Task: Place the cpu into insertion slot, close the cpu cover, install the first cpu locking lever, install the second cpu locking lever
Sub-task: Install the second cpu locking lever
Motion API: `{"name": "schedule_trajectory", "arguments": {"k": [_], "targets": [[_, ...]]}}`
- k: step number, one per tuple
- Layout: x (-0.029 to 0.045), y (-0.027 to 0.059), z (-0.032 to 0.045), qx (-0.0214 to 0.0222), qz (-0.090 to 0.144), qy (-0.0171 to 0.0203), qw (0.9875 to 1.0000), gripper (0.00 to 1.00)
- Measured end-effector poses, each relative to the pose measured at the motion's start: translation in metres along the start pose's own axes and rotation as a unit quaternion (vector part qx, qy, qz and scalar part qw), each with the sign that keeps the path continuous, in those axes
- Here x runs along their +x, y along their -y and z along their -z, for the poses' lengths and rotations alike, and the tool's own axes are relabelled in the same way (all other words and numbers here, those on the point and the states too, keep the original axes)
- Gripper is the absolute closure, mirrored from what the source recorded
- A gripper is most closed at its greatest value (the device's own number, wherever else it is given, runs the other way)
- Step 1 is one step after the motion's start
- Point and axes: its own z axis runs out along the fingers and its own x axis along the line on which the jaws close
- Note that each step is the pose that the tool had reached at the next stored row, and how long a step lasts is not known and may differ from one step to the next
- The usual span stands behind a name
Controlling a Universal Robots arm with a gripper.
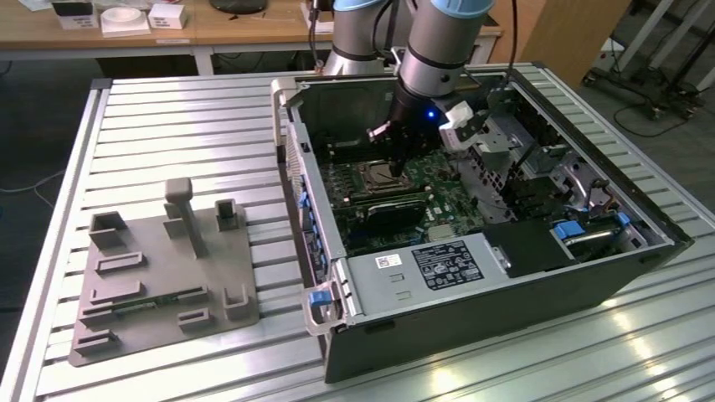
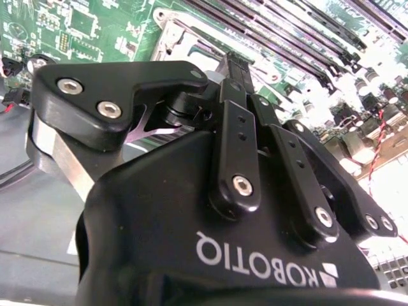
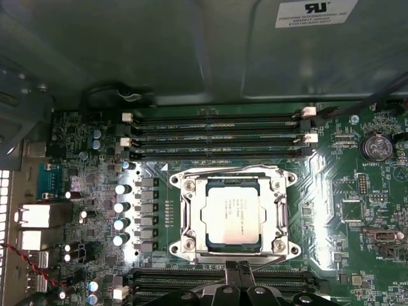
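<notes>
Gripper (image 1: 389, 165) fingers pressed together, I hover by one cpu (image 3: 231, 215) under one cpu cover (image 3: 231, 184); the first wrist view bares two memory banks.

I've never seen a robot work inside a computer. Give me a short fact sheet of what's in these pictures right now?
Setting: open black computer case lying on a slatted metal table
Robot: one arm, its gripper lowered into the case, just above the socket
cpu: sitting in the insertion slot
cpu cover: down, framing the chip
Memory slots: long black rows beside the socket
Also on table: grey fixture plate at the exterior view's left
</notes>
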Motion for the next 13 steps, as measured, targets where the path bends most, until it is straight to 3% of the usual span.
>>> {"name": "schedule_trajectory", "arguments": {"k": [13], "targets": [[0.0035,0.0038,-0.0013,0.0000,0.000,-0.0002,1.0000,0.90]]}}
